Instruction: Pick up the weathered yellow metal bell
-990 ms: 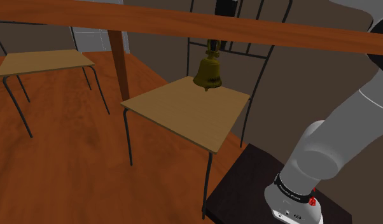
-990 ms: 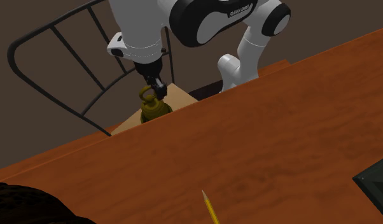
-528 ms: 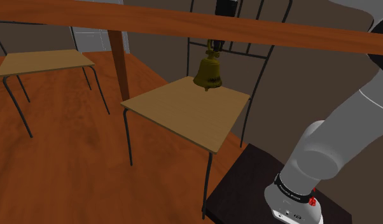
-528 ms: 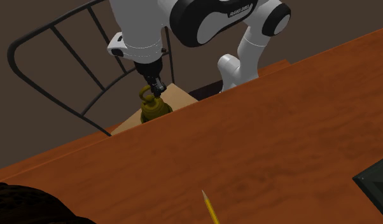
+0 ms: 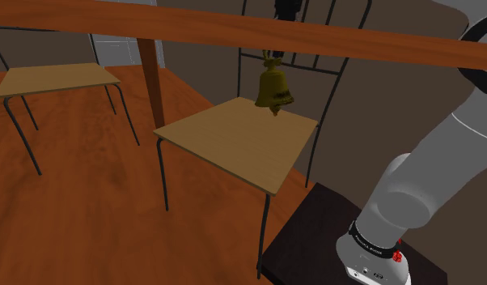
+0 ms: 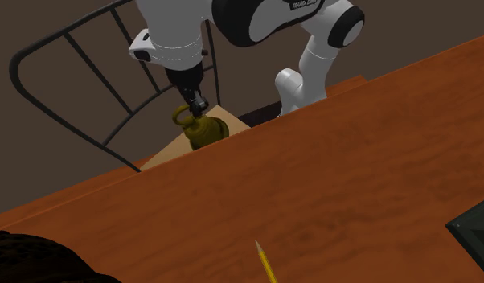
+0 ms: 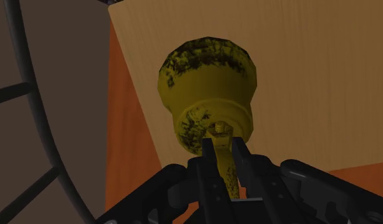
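Note:
The dull yellow, dark-stained bell hangs tilted just above the far corner of a light wooden chair seat. In the second exterior view the bell leans below my black gripper, which is shut on its top loop. The wrist view looks down the bell, with the fingers clasping its handle and the chair seat beneath it.
A reddish wooden table edge crosses the shoulder view in front of my hand. The chair's dark metal backrest curves behind the bell. A second light seat stands far off. A pencil lies on the table top.
The bell has lifted slightly and swung toward the shoulder view's right, now tilting; the gripper has risen with it.

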